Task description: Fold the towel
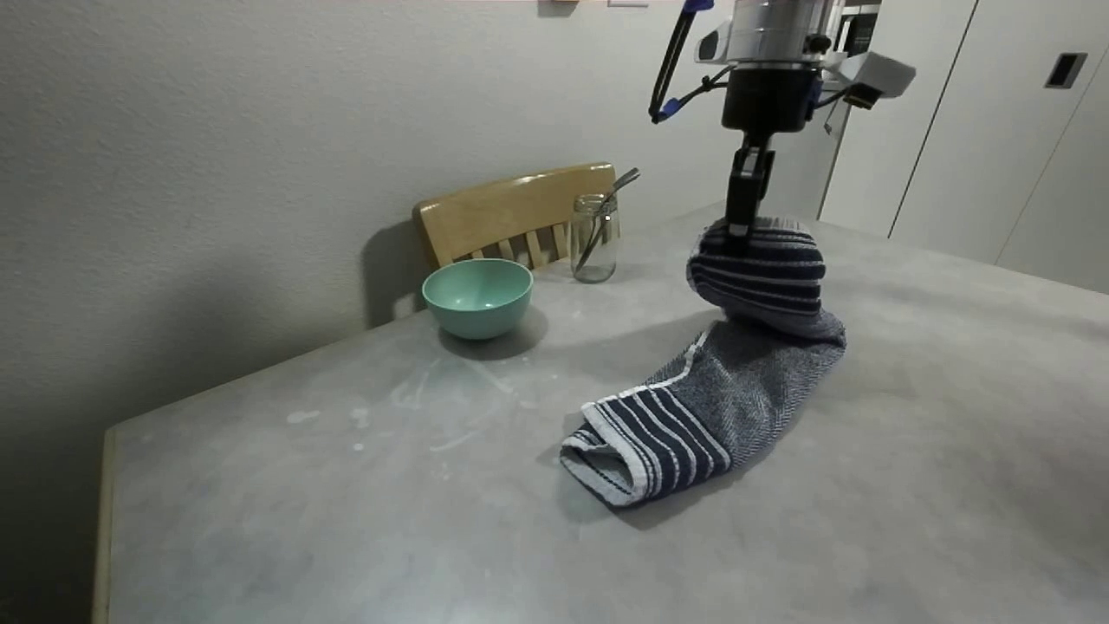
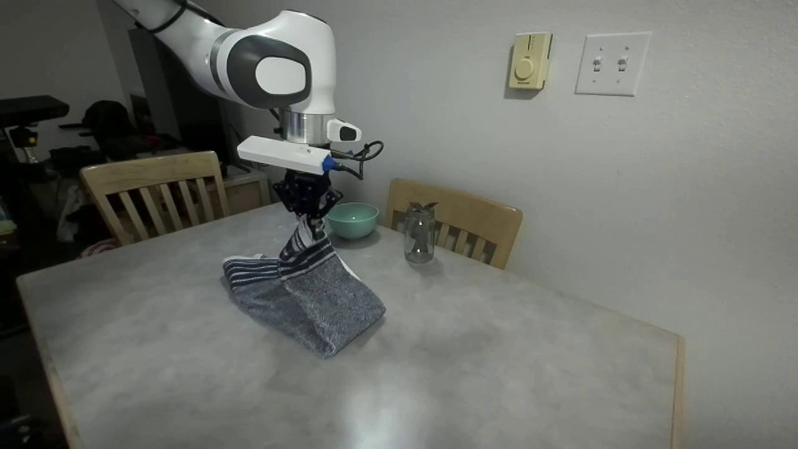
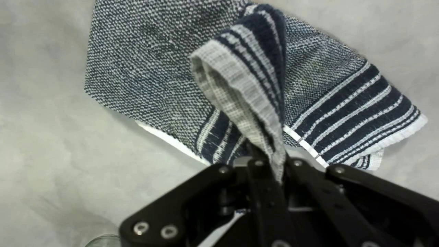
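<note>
My black fingers clamp the long blue-grey terry towel by one end; its other end, the likely target, lies on the grey tabletop, rightward in the wrist view.

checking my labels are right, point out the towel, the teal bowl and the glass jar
Towel (image 1: 749, 380), in an exterior view: the blue-grey stretch between its striped parts.
Teal bowl (image 1: 478, 322), in an exterior view: the outer wall.
Glass jar (image 2: 419, 241), in an exterior view: the side wall.
</note>
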Controlling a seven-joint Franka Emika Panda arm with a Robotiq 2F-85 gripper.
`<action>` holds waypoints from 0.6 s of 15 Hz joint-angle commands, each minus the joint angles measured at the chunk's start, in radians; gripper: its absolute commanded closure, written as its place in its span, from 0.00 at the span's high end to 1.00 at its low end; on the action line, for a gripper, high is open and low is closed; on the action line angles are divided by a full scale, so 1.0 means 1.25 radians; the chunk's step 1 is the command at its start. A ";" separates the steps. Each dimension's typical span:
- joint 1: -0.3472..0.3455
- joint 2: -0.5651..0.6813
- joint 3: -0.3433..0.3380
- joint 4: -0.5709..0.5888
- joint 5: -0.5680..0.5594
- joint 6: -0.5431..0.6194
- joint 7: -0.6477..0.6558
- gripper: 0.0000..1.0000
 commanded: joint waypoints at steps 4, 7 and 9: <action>0.004 0.000 -0.004 0.001 0.002 -0.002 -0.001 0.07; 0.034 -0.004 -0.012 0.005 -0.049 0.003 0.039 0.02; 0.048 -0.014 -0.008 0.009 -0.066 0.001 0.044 0.02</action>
